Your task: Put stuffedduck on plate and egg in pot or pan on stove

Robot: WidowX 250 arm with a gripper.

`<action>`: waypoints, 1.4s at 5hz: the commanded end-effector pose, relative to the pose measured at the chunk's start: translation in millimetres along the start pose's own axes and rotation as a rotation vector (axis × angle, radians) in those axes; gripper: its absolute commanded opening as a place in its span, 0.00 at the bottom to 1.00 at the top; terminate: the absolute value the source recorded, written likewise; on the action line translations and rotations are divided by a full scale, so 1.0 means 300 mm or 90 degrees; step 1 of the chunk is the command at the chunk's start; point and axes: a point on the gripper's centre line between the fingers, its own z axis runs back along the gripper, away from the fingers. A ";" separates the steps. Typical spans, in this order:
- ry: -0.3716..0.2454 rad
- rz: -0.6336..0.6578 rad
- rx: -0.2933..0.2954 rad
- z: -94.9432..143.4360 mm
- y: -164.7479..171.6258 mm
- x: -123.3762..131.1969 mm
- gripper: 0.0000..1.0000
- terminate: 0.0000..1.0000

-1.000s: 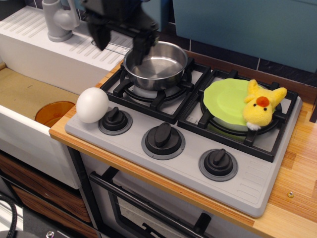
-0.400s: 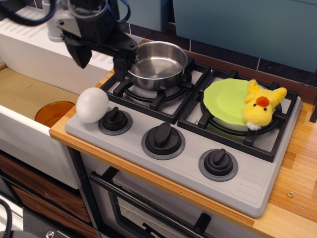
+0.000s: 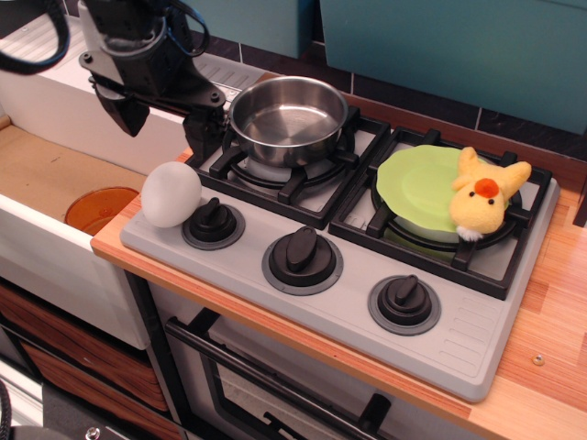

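The yellow stuffedduck (image 3: 484, 194) lies on the right edge of the lime-green plate (image 3: 417, 191), which rests on the right burner of the grey stove (image 3: 459, 330). The white egg (image 3: 171, 194) stands on the stove's front left corner, beside the left knob. The steel pot (image 3: 289, 119) sits empty on the left rear burner. My gripper (image 3: 158, 126) is open and empty. It hangs just above and behind the egg, left of the pot, with one dark finger (image 3: 197, 139) near the pot's left side.
Three black knobs (image 3: 302, 251) line the stove front. A white sink unit with a grey tap lies to the left, with an orange bowl in it. The wooden counter (image 3: 550, 302) extends right. A dark tiled wall and teal panel stand behind.
My gripper has moved left and downward, from above the pot's left rim to a spot over the egg. It stays open. The egg, pot, plate and duck have not moved.
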 end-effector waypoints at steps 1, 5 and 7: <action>-0.069 -0.011 0.000 -0.014 0.042 0.032 1.00 0.00; -0.067 -0.006 0.020 -0.097 0.018 -0.024 1.00 0.00; -0.068 0.003 0.008 -0.129 -0.006 -0.053 1.00 0.00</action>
